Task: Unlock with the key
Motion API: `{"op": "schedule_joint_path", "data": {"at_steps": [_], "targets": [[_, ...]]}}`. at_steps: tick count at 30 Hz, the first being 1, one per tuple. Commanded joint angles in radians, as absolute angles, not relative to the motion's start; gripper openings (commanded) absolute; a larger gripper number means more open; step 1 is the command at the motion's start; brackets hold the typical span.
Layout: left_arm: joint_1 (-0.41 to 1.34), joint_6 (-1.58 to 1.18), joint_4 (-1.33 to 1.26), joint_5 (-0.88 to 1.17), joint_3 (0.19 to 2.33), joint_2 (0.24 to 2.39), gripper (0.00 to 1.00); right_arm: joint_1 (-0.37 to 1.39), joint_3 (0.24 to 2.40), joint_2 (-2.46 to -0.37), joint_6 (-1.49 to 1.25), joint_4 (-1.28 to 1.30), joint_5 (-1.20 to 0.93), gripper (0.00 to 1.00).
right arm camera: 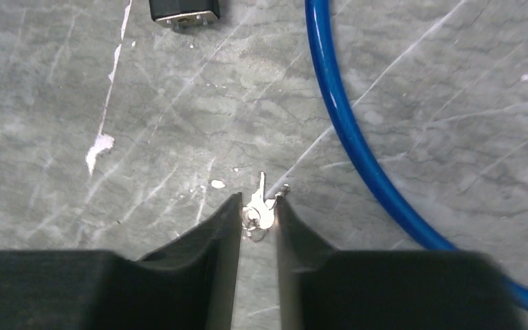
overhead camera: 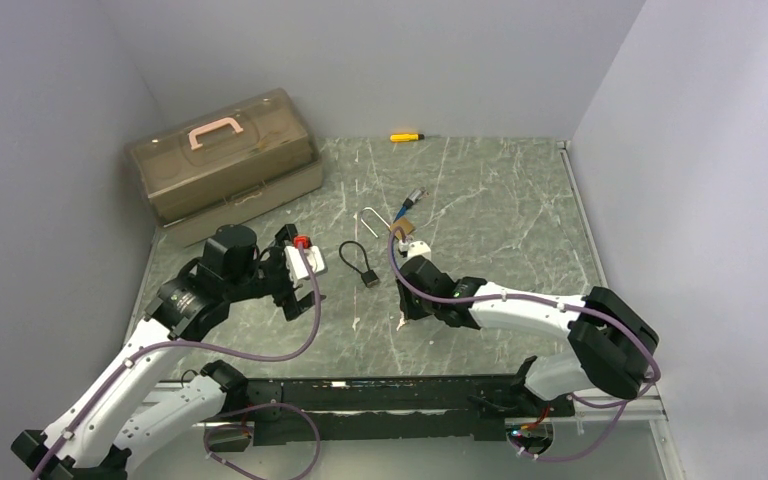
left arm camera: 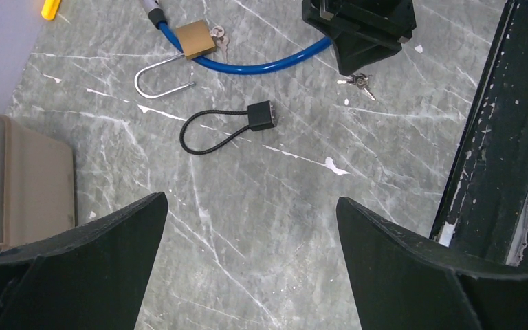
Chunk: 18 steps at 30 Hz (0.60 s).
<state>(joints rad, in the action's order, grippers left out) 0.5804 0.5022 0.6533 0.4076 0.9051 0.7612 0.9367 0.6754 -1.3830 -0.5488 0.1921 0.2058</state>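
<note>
Black fingers (right arm camera: 213,247) of the right hand (right arm camera: 258,206) fill the bottom of the right wrist view. Between their tips sit the keys (right arm camera: 259,212), a small silver bunch on a ring, lying flat on the grey-green marbled worktop (right arm camera: 75,103). The two fingers stand nearly together but do not grip the keys. Just to the right, a blue cable (right arm camera: 337,130) curves across the worktop. At the top edge the black lock (right arm camera: 183,10) is cut off, so only its lower end shows. The left wrist view gives what this one cannot: the black lock carries a thin loop of black cord, and the blue cable runs up to a brass padlock (left arm camera: 196,39). Spare keys (left arm camera: 218,36) lie right beside the padlock; whether they sit in it I cannot tell. The padlock's own silver shackle (left arm camera: 161,75) stands open. The left hand (left arm camera: 251,227) hangs above the worktop with its fingers wide apart and nothing between them. The top view shows the brown see-through box (overhead camera: 225,165) with a pink handle in the far left corner, and a yellow tool (overhead camera: 406,136) at the far edge. In that view the keys just show at the right hand's fingertips.
</note>
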Motion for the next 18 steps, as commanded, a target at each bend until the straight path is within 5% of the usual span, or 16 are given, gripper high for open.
{"op": "schedule_joint_path", "data": {"at_steps": [1, 5, 18], "targets": [[0.589, 0.486, 0.625, 0.440, 0.946, 0.771, 0.99, 0.945, 0.724, -1.355, -0.520, 0.251, 0.250, 0.35], [0.597, 0.491, 0.624, 0.438, 0.947, 0.774, 0.99, 0.956, 0.728, -1.360, -0.534, 0.261, 0.225, 0.44], [0.601, 0.495, 0.621, 0.431, 0.944, 0.758, 0.99, 1.021, 0.757, -1.505, -0.562, 0.220, 0.260, 0.35]]}}
